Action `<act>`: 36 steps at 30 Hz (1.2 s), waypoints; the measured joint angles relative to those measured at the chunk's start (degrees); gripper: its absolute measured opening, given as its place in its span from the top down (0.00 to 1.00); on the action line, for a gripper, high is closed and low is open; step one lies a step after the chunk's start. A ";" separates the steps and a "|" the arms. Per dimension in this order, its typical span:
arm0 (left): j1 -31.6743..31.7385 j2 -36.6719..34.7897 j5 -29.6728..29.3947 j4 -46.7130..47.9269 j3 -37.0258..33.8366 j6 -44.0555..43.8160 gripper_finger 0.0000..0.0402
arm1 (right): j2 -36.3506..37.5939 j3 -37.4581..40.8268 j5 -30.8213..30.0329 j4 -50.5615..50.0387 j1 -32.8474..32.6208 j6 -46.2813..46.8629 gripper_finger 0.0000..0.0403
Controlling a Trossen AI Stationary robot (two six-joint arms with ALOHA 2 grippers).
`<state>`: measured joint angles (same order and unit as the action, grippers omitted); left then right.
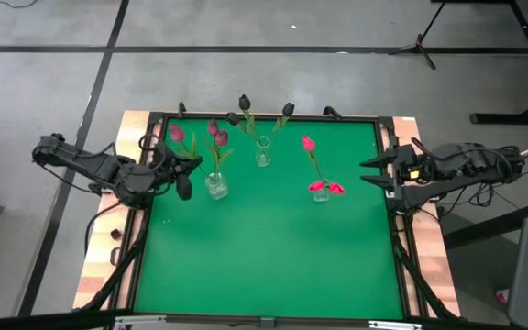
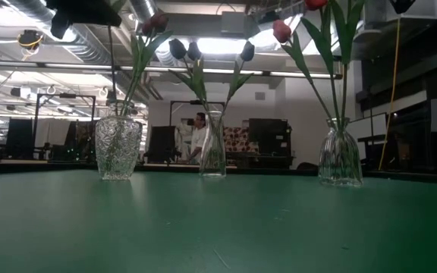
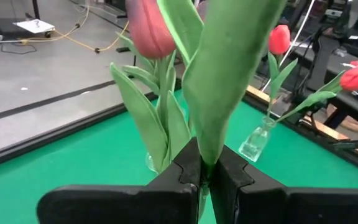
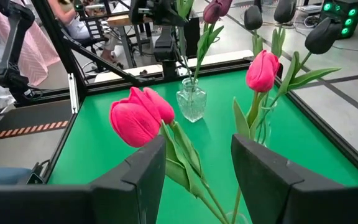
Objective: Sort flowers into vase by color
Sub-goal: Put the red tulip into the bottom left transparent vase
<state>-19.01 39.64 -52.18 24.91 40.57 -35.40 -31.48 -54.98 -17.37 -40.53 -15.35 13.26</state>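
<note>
Green leaf and stem [image 3: 219, 93] are sitting pinched between the closed fingers of the left gripper [image 3: 202, 177], so this gripper is holding a dull magenta tulip [image 1: 177, 134] over the left edge of the green table [image 1: 264, 257]. Just past its fingers, a square glass vase [image 1: 216, 186] is standing with more magenta tulips [image 1: 216, 134] in it. Farther off from this gripper, a thin middle vase [image 1: 263, 152] is holding near-black tulips [image 1: 244, 102]. Farther still, toward the other arm, a round-bottomed vase [image 1: 320, 193] is holding bright pink-red tulips [image 1: 309, 144].

The right gripper [image 4: 197, 177] is waiting at the right edge of the table with its fingers partly apart, gripping nothing. The pink-red tulips are standing right in front of it.

The table top is flat green felt with a dark frame and a wooden border [image 1: 108, 247]. Around it, grey floor [image 1: 264, 73] with dark lines is showing. Far behind the table, a person [image 2: 198, 136] is standing in a big room with ceiling pipes [image 2: 67, 34] and bright lights [image 2: 218, 45].
</note>
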 joint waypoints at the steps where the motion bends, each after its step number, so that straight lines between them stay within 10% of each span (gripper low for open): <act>1: -0.02 0.00 0.00 -0.36 -0.26 0.16 0.97 | -0.04 0.00 0.00 -0.02 0.00 0.00 0.54; 36: 3.08 3.51 8.17 0.10 -6.07 0.12 0.57 | -0.03 0.00 2.50 0.14 -0.01 0.67 0.54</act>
<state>-15.93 43.14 -44.01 25.00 34.50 -35.29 -31.51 -54.98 -14.86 -40.40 -15.36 13.93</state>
